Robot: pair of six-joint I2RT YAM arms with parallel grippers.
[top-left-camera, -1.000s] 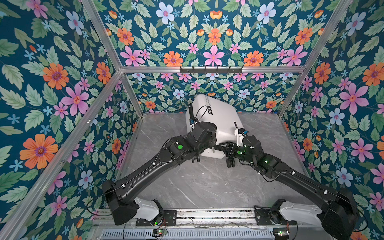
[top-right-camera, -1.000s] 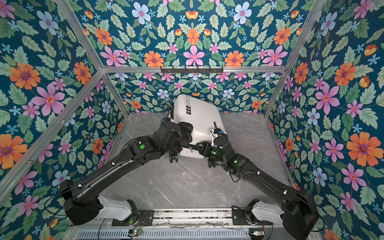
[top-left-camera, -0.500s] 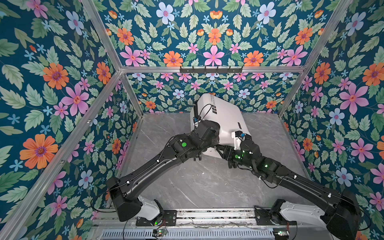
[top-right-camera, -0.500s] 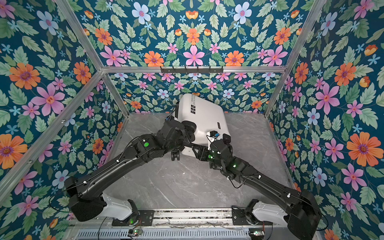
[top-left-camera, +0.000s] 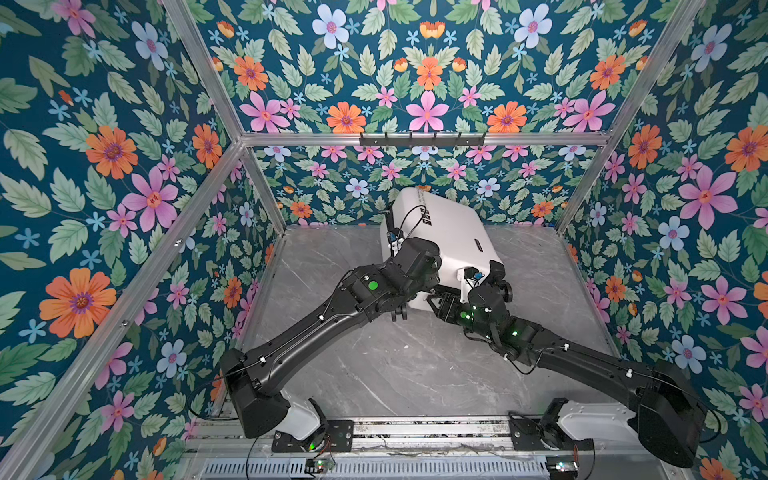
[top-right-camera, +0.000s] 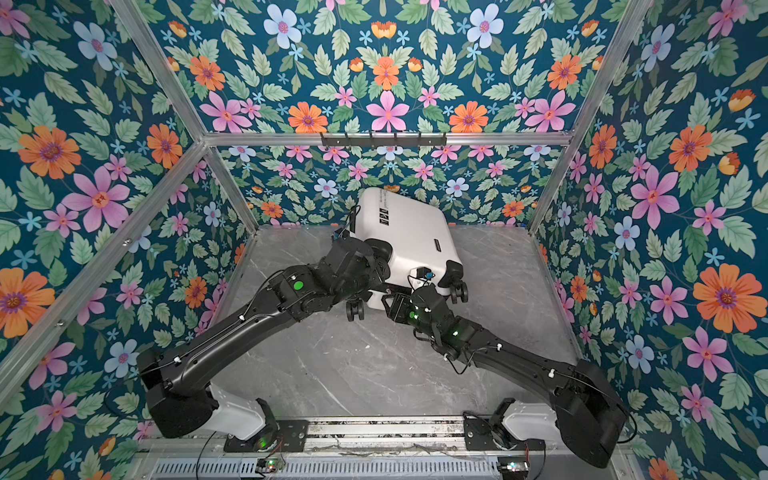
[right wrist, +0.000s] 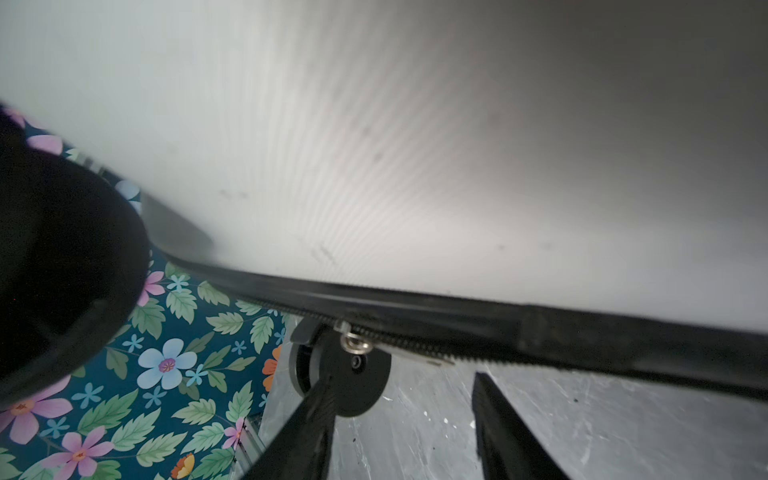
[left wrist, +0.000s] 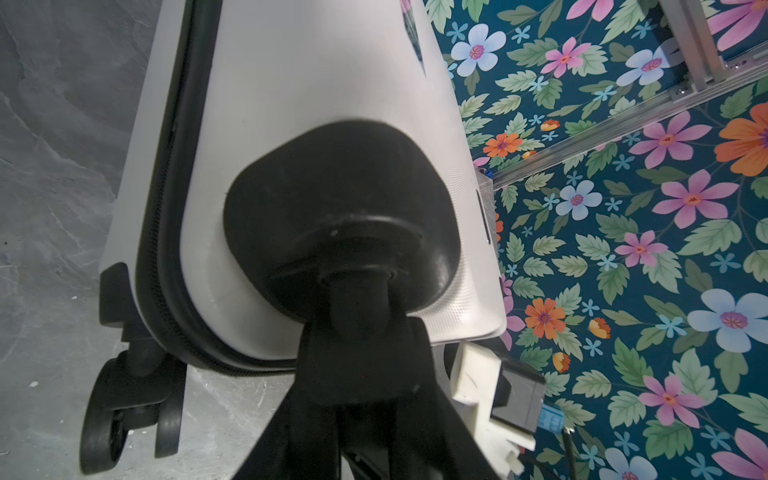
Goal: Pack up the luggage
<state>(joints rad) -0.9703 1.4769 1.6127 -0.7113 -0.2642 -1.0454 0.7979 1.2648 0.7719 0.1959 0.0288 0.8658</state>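
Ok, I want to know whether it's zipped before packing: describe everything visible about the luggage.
The luggage is a white ribbed hard-shell case with black lettering, a black zipper band that looks closed, and black spinner wheels. It sits tilted on the gray marble table near the back wall. The left claw grips one wheel's stem. The open right claw is beside the zipper's metal pull.

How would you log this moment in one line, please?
luggage: halves together | left gripper: jaws clamped on spinner wheel | right gripper: jaws open by zipper band
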